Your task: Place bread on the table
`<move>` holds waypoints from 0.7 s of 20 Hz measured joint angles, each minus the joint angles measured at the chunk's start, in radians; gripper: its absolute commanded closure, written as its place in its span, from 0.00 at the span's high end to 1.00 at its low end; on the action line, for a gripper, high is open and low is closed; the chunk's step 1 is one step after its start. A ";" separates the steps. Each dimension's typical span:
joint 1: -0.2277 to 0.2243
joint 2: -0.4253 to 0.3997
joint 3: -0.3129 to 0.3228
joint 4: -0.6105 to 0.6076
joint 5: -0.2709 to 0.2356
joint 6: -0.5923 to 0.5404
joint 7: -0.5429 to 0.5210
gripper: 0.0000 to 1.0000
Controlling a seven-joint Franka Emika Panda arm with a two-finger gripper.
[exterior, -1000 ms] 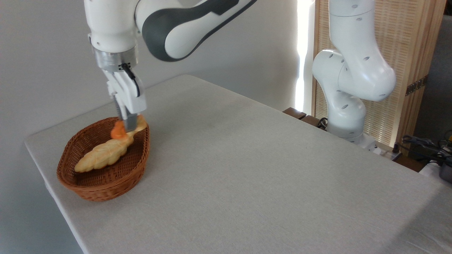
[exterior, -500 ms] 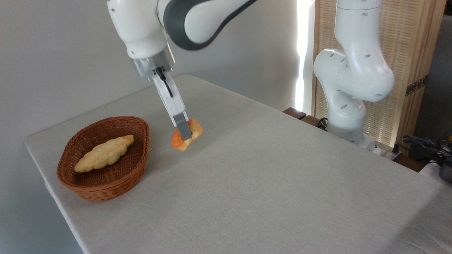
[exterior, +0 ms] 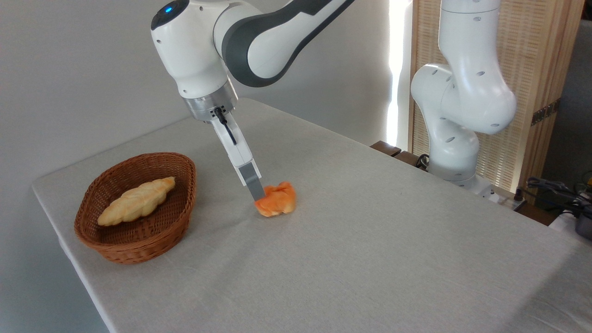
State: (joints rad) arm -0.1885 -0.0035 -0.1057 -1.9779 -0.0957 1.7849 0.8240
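At the far left of the surface [exterior: 351, 259] sits a brown wicker basket [exterior: 182, 217] with a long pale braided pastry [exterior: 136, 201] lying inside it. Just right of the basket, well clear of its rim, the arm [exterior: 259, 41] leans down at a slant, and its jaws end at the left edge of the bread [exterior: 276, 202]. That small orange bun appears to rest on the grey cloth, tipped on its side, roughly in the middle of the surface's left half. Only one grey fingertip [exterior: 254, 185] shows clearly, pressed against or just beside the bun; the other is hidden behind it, so I cannot tell whether the jaws are clenched on the bun or already released. Judged from this, the placing is nearly finished, and the risks lie in letting go and backing off. If the bun is pinched and the arm lifts at this slant, it could be dragged or flipped. If the fingers spread while one presses into the soft side, the bun may roll away, since it lies on a rounded flank. A straight, slow retreat along the finger line would probably be safest. Farther right stands the arm's white base [exterior: 455, 152], well apart from everything.
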 measured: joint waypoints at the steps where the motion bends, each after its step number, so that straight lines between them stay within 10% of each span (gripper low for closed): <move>1: 0.000 0.000 0.001 0.000 0.000 -0.001 0.000 1.00; 8: 0.027 -0.012 0.016 0.068 0.000 0.003 -0.041 1.00; 14: 0.226 -0.029 -0.037 0.310 0.000 -0.098 -0.096 1.00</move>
State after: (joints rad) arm 0.0372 -0.0322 -0.1428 -1.6676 -0.0957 1.6873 0.7282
